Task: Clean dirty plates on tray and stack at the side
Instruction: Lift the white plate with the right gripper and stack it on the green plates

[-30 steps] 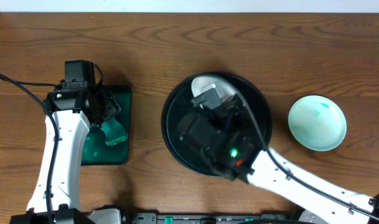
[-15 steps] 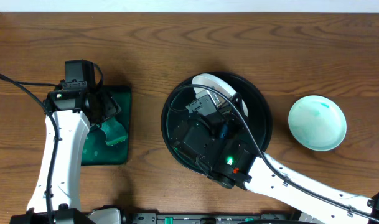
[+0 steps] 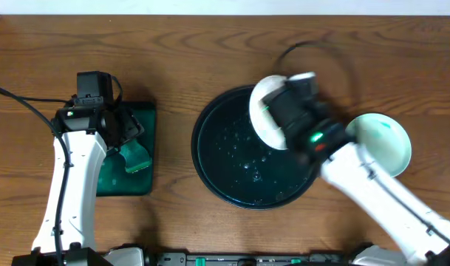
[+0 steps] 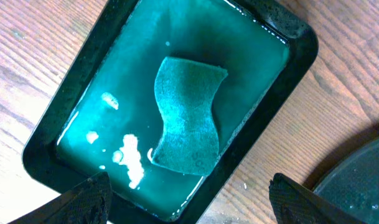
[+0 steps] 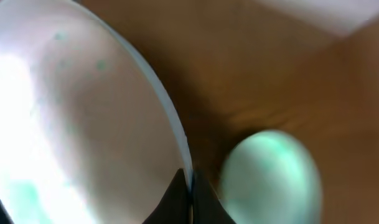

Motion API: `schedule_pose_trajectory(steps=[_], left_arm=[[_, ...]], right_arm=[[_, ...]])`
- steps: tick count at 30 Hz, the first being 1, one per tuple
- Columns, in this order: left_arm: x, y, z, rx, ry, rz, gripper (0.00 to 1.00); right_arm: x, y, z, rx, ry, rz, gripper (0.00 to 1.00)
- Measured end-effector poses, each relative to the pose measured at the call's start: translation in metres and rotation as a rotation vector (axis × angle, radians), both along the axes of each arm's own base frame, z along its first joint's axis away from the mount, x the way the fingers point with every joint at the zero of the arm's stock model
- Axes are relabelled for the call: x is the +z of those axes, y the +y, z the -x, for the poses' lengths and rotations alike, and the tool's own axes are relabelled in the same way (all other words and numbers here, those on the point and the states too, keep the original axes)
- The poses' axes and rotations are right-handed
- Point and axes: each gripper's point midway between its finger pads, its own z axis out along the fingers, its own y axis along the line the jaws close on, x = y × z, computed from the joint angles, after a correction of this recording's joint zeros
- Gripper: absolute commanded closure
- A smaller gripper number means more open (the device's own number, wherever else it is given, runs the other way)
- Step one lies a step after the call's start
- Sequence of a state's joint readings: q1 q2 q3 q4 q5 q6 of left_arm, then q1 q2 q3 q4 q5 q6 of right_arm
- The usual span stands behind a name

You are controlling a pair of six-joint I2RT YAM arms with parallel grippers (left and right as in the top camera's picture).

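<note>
The white plate is lifted clear of the worktop, tipped up on edge over the far right rim of the black tray. The right gripper has it by the rim, jaws pinched tight on the thin edge. In the right wrist view the plate's face is glossy white with a few faint green specks and a pale green smear low on the left; the view is blurred, so finer marks cannot be read.

The mint-green plate sits flat on the worktop to the right of the black tray, apart from it, partly covered by the right arm. Its bowl shows a faint darker green streak near the top. Whether it is one plate or more stacked, I cannot tell.

The black tray is round, glossy and raised at the rim, its floor dotted with water droplets.

At the left, the left gripper hangs over the small rectangular green tray with its jaws spread wide and holding nothing. A green sponge with a waisted outline lies in the shallow water there, with white glints of light just beside it.

The worktop is brown wood with a strong grain; a pale strip runs along its far edge
</note>
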State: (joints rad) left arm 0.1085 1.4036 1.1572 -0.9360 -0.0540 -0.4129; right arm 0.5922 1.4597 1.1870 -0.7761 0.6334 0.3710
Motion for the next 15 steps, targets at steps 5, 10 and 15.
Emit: schedule_pose_trajectory(steps=[5,10,15], left_arm=[[0.0,0.0,0.0,0.0,-0.001,0.0,0.18],[0.0,0.0,0.0,-0.001,-0.001,0.002,0.18],[0.0,0.0,0.0,-0.001,-0.001,0.002,0.18]], right_arm=[[-0.03,-0.066,-0.012,-0.197,0.17,-0.398,0.99],[-0.046,-0.155,0.017,-0.484,0.265,-0.61,0.99],[-0.071,-0.229,0.054,-0.754,0.251,-0.68,0.99]])
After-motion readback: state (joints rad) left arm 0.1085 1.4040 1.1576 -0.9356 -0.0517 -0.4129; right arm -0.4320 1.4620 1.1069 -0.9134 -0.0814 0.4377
